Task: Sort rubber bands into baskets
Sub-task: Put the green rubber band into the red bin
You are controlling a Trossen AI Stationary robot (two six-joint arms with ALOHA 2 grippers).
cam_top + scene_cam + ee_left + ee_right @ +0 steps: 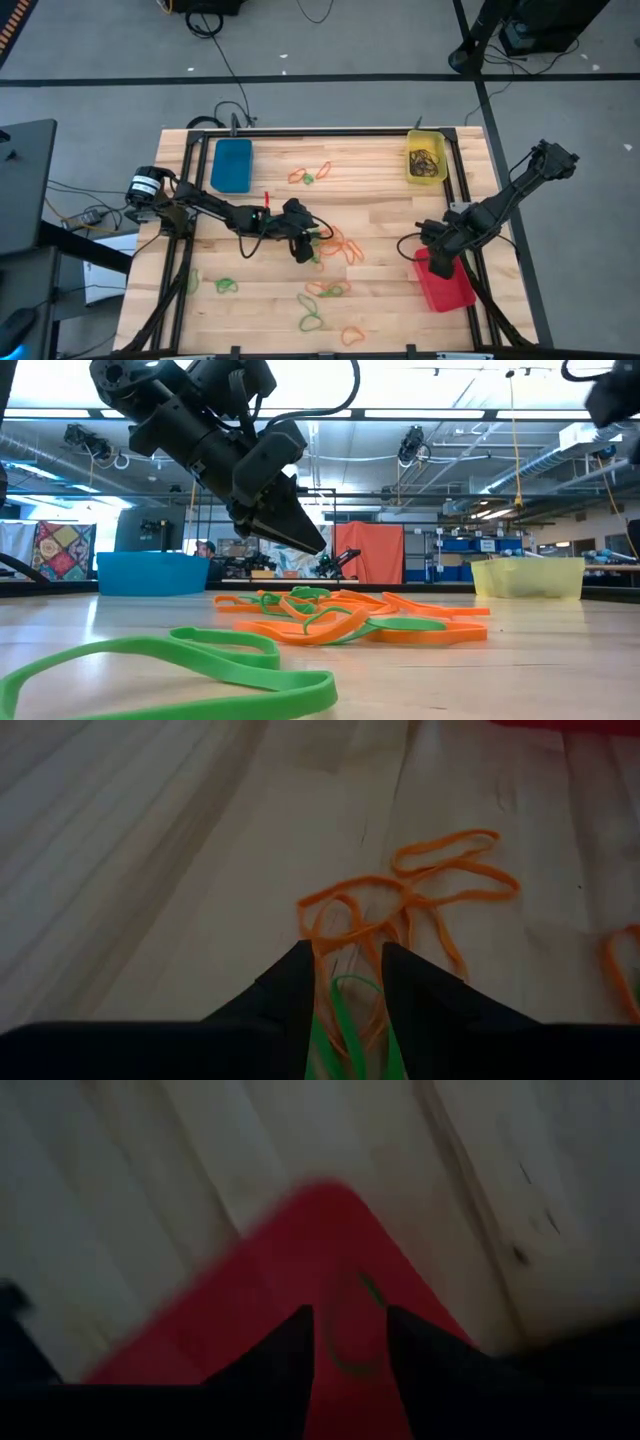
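Counting 3 baskets (232, 165), ~10+ bands (345, 248)

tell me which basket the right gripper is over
The red basket, at the table's right edge; the right gripper hangs over it. The blue basket and yellow basket sit along the far edge.

red basket (300, 1270) blurred, partly behind right claw (350, 1342).
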